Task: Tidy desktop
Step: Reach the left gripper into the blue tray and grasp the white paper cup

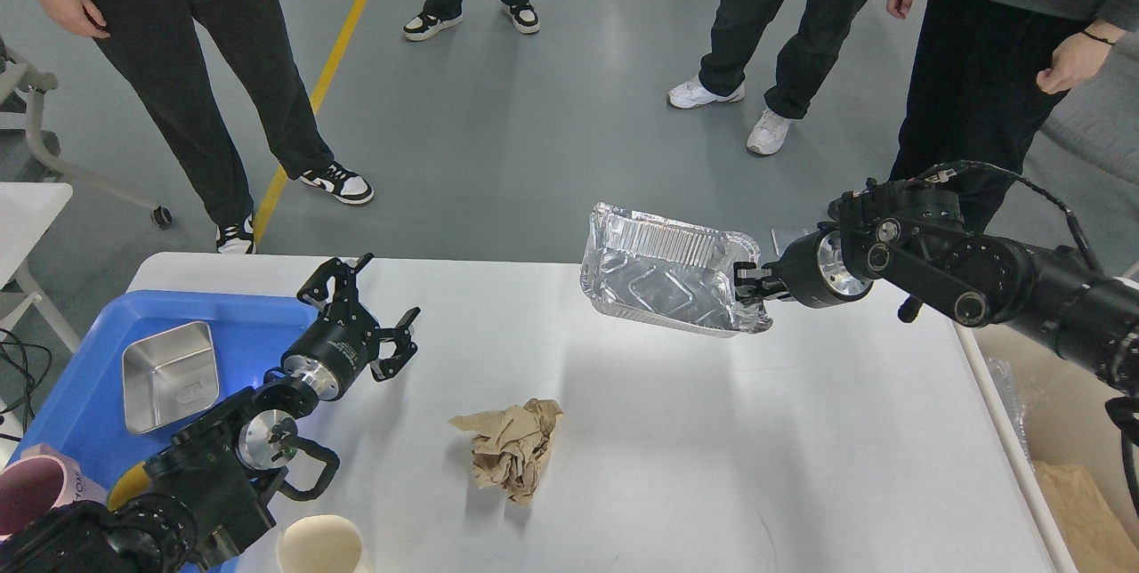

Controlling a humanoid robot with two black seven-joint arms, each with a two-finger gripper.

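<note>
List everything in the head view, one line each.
desktop: 1, white, fills the lower middle
foil tray: 1, silver, held up over the desktop's far edge
crumpled paper: 1, brown, on the desktop, near centre
blue tray: 1, blue, on the desktop's left end
metal dish: 1, steel, in the blue tray
pink mug: 1, pink, bottom left
paper cup: 1, cream, at the bottom edge
side table: 1, white, far left
bystanders: 4, dark trousers, beyond the desktop
left tool: 1, black, open, beside the blue tray
right tool: 1, black, closed on the foil tray's rim
</note>
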